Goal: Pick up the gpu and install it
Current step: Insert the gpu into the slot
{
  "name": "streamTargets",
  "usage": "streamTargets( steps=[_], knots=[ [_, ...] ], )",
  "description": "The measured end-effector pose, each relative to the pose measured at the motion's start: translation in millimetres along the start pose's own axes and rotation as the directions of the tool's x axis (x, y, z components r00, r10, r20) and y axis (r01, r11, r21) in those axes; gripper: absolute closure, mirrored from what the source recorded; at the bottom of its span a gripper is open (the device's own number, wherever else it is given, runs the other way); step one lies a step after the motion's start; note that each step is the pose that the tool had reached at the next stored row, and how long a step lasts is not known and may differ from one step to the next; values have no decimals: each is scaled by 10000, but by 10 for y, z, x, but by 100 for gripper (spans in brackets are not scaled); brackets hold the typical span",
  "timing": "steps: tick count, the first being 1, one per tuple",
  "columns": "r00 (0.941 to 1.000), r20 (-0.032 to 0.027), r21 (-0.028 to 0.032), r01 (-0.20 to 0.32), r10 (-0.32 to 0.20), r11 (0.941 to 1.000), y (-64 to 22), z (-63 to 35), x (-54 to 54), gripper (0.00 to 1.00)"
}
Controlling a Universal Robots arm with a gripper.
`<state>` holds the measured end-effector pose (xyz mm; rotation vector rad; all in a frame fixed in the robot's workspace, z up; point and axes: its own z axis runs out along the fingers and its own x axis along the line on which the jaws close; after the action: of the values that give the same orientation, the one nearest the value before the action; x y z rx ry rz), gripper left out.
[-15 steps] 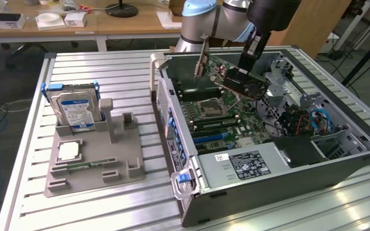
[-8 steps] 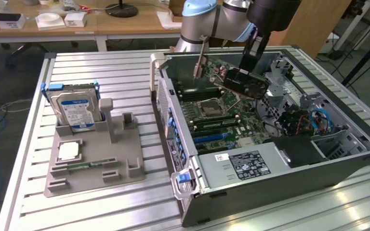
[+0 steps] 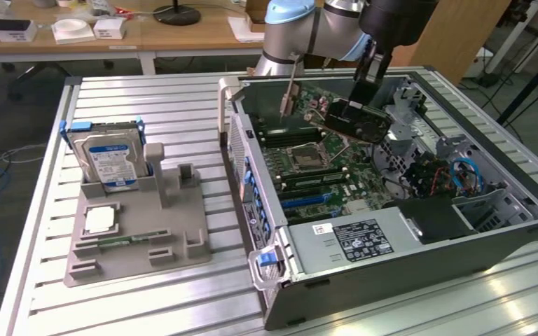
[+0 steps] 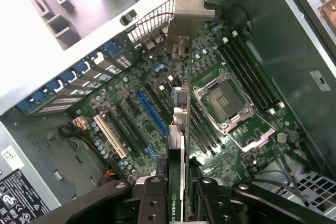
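The gpu (image 3: 358,119), a flat black card with a silver bracket (image 3: 288,96) at one end, hangs tilted in the air over the motherboard (image 3: 330,175) inside the open computer case (image 3: 391,287). My gripper (image 3: 370,78) comes down from above and is shut on the card's upper edge. In the wrist view the gpu (image 4: 177,145) is seen edge-on between my fingers (image 4: 152,200), with its bracket (image 4: 191,17) at the far end. It hovers above the RAM slots, near the CPU socket, and touches none of them.
A CPU socket (image 4: 226,100) and RAM slots lie below the card. The power supply (image 3: 358,239) and cables fill the case's near end. On the exterior view's left, a grey holder (image 3: 143,241) carries a blue-labelled hard drive (image 3: 110,159) and a CPU (image 3: 99,219).
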<state>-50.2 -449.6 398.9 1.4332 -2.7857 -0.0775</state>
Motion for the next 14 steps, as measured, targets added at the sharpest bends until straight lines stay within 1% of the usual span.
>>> streamTargets(
  steps=[7,14],
  knots=[
    [9989,-21,-8,467,-467,9989,-2,3,-1,74],
    [9957,-43,-17,929,-929,9957,-4,6,-3,74]
  ],
)
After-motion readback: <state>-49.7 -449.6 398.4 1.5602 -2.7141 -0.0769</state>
